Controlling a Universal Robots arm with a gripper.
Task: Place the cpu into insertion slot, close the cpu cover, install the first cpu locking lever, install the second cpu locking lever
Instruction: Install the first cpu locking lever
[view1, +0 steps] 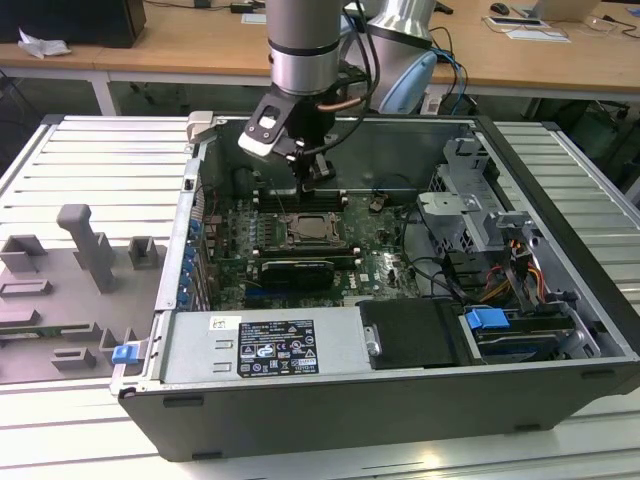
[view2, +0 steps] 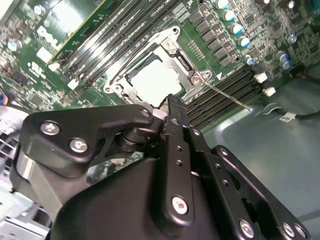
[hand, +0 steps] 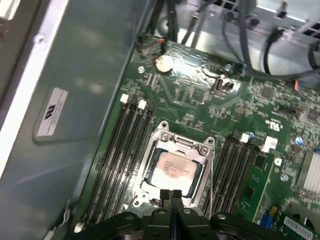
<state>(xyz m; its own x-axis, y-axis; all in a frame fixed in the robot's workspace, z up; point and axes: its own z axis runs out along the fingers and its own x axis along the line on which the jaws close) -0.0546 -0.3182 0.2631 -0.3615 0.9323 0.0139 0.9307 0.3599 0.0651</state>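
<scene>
At the exterior view's left, grey holder blocks sit on the table, well apart from the work. Next comes the open computer case with its green board inside. Over the middle of the board hangs the gripper, pointing down. In both wrist views its two black fingers are pressed together with nothing between them.

The cpu lies flat just under the tips, a little toward the near side of the case in the exterior view. It sits in the insertion slot. The cpu cover lies down around it, so the pale top shows through the window. The tips are near the cover's edge, but I cannot tell if they touch it.

In the second wrist view a thin silver rod runs from a corner of the cover out over the long black memory slots. I think it is a locking lever that is not hooked down yet. It lies long and straight, pointing away from the cpu, near the tips. So I think the chip and cover steps are done.

At the exterior view's right sits a metal drive cage, well apart
</scene>
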